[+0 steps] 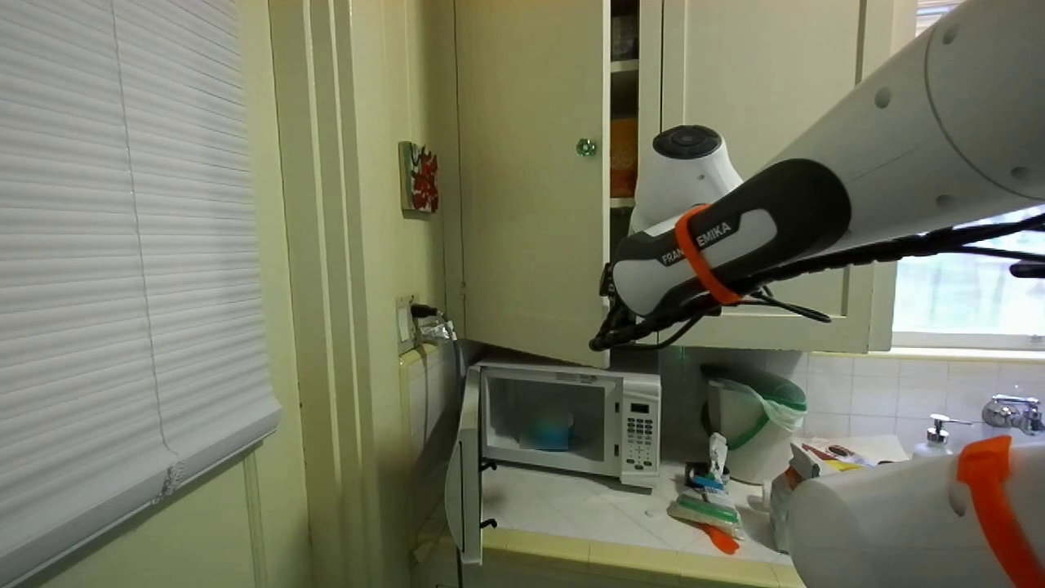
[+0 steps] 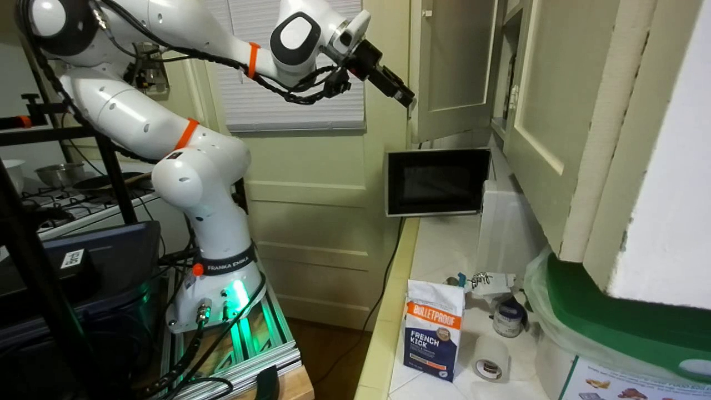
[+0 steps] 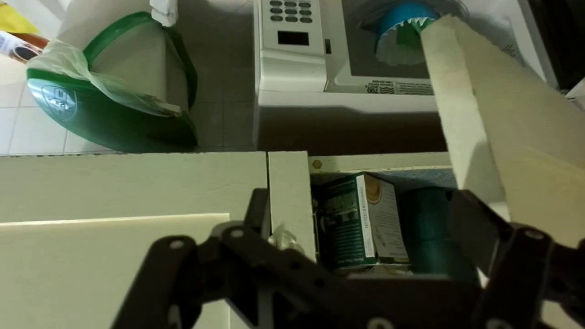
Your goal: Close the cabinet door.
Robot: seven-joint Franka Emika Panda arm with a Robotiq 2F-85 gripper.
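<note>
The cream cabinet door [image 1: 531, 204] stands part way open in both exterior views, with its green glass knob [image 1: 586, 148] near the free edge. In an exterior view its recessed inner face [image 2: 455, 72] shows. In the wrist view the door [image 3: 525, 119] slants down the right side. My gripper [image 3: 365, 212] is open with nothing between its fingers, facing the cabinet opening. Its right finger overlaps the door's edge in the wrist view. In an exterior view the gripper [image 2: 408, 100] is at the door's free edge; I cannot tell whether they touch.
The similar cream panelled door [image 1: 767, 163] beside it is shut. The white microwave [image 1: 641, 433] stands below, its door [image 2: 439, 182] swung open. A green box [image 3: 356, 224] sits inside the cabinet. A green-lidded bin [image 1: 755, 416] and a coffee bag [image 2: 433, 330] stand on the counter.
</note>
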